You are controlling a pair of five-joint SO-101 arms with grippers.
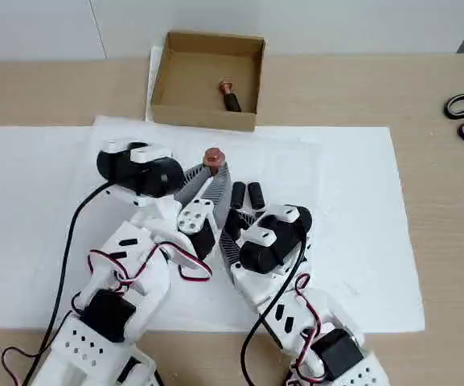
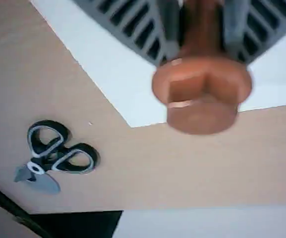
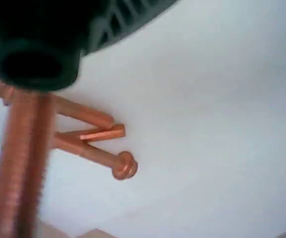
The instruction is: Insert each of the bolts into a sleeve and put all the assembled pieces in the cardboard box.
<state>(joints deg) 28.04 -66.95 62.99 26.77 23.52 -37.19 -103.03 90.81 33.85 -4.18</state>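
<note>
Both grip: left pincer [image 1: 212, 170] a threaded copper bolt [image 2: 202, 91], right pincer [image 3: 58, 34] a hollow black sleeve [image 3: 33, 62].

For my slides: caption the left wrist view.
Left end effector grips a copper bolt over white paper; scissors lie on the table.

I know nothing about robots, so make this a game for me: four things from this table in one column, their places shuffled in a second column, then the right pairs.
Things
1. scissors
2. bolt with sleeve
3. loose bolts
4. single bolt

Places
A. gripped in the left tool
B. lying on the white paper
C. on the bare wooden table
D. inside the cardboard box

Pairs: 1-C, 2-D, 3-B, 4-A
</note>
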